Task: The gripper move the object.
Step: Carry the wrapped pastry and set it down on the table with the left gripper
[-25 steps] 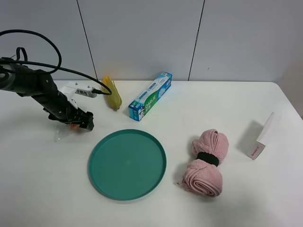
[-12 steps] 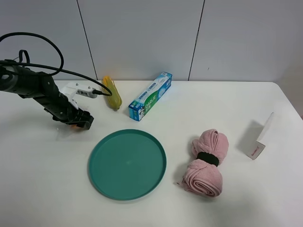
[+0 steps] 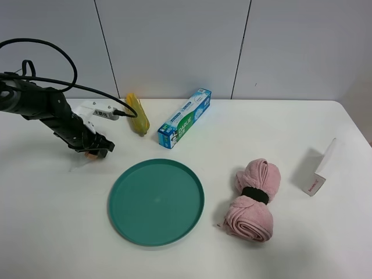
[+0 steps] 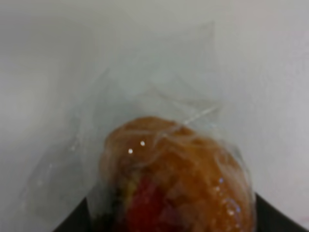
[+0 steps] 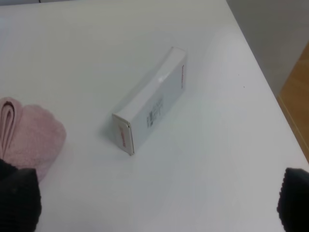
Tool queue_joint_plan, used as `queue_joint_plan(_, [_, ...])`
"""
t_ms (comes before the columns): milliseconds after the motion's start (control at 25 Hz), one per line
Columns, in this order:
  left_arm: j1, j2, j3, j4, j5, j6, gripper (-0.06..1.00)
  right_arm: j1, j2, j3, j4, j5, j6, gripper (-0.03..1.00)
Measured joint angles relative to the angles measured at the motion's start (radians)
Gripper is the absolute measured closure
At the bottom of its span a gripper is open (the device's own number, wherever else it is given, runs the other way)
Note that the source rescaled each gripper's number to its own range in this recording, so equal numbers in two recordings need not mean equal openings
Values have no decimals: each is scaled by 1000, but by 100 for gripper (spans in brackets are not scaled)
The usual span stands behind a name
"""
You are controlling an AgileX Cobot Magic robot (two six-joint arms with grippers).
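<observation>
In the exterior high view my left gripper (image 3: 96,149) is at the left of the table, to the back left of the teal plate, jaws pointing down. It is shut on the wrapped muffin (image 3: 90,154), of which only an orange bit shows under the jaws. In the left wrist view the muffin (image 4: 178,174), orange-brown with a red spot, sits in crinkly clear plastic between the two dark jaws of the left gripper (image 4: 174,223). My right gripper (image 5: 154,203) is open and empty, its dark fingertips wide apart over the table's right end; its arm is outside the exterior high view.
A teal plate (image 3: 156,200) lies front of centre. A yellow corn cob (image 3: 138,114) and a blue box (image 3: 185,118) lie at the back. A rolled pink towel (image 3: 254,199) and a white box (image 3: 322,167) lie to the right; both show in the right wrist view, towel (image 5: 29,135), box (image 5: 149,99).
My left gripper, still shut on the muffin, has shifted a little back and to the left. Nothing else has moved.
</observation>
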Motion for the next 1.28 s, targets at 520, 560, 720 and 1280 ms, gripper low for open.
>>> queue_joint_plan(520, [-182, -505, 0, -10, 218, 0, 94, 0, 0, 0, 0, 0, 0, -3])
queue_joint_plan(560, [-205, -512, 0, -10, 227, 0, 94, 0, 0, 0, 0, 0, 0, -3])
queue_joint_plan(720, [-300, -501, -42, -11, 261, -2, 94, 0, 0, 0, 0, 0, 0, -3])
queue_joint_plan(1280, [-571, -93, -603, -13, 377, -30, 94, 0, 0, 0, 0, 0, 0, -3])
